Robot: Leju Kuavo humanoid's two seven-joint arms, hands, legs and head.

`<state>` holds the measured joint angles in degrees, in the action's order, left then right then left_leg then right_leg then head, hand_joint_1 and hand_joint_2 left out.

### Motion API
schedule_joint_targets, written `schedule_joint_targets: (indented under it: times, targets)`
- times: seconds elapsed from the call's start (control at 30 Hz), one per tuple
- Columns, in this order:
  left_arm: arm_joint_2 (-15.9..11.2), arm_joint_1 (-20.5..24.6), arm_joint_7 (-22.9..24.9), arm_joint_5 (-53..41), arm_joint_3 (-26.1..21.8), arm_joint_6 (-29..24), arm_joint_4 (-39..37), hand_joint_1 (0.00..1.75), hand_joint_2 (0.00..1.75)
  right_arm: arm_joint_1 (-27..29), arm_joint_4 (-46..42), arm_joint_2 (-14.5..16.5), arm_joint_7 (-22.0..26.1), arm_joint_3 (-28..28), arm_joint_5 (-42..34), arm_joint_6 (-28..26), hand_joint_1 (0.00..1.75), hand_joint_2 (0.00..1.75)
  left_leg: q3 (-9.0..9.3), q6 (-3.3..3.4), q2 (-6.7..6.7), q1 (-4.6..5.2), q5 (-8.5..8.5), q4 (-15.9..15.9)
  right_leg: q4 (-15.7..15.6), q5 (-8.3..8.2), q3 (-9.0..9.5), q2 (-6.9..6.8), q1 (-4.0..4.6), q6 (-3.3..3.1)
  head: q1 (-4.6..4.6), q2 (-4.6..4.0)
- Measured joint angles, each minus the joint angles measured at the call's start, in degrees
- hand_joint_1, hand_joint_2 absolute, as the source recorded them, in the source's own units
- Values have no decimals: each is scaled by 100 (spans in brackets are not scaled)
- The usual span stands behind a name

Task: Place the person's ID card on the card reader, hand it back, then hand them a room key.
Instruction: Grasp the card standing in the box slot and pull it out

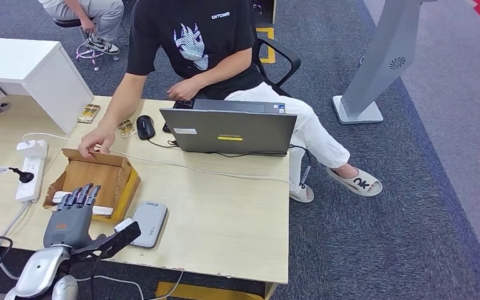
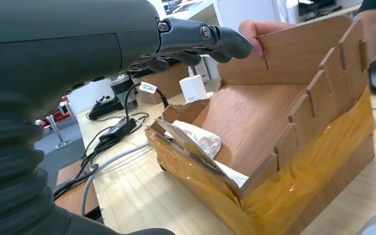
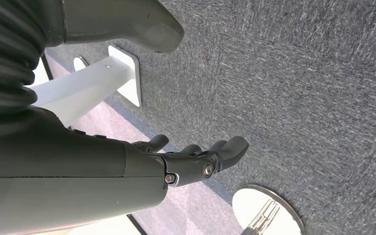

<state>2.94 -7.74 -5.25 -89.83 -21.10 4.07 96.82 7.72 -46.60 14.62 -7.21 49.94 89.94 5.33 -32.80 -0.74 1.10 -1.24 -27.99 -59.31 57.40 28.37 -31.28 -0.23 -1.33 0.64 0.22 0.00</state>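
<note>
Currently, lower left of the head view: left hand (image 1: 75, 209) over the near end of the wooden box (image 1: 120, 181), fingers extended and apart, holding nothing. Box contents: white cards or paper (image 2: 200, 139) at the near end, likely room keys, though that cannot be confirmed. Card reader (image 1: 150, 223): grey, on the desk (image 1: 225, 212) just right of the box. Person's hand (image 1: 95, 142): on the box's far wall. ID card: not identifiable. Right hand (image 3: 196, 156): over carpet, fingers nearly straight, empty. Handling advice: lower the fingers inside the walls, clear of the person's fingers, and pinch a single card.
</note>
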Motion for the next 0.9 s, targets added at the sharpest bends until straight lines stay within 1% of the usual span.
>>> schedule_joint_targets:
  times: [0.37,0.83,0.9]
  targets:
    - [-262,119,61,0,-85,46,-243,0,175,-22,96,-14,4,-52,0,-50,0,175,0,0,0,0,0,0,0,0,1,0,0,0,0,0]
    - [-343,159,113,0,-107,-36,-409,0,175,-42,169,-26,8,-114,0,-69,0,175,0,0,0,0,0,0,0,0,0,0,0,0,-1,0]
    - [-362,162,117,0,-105,-66,-444,3,175,-44,175,-26,10,-117,0,-79,0,175,0,0,0,0,0,0,0,0,0,0,0,0,0,0]
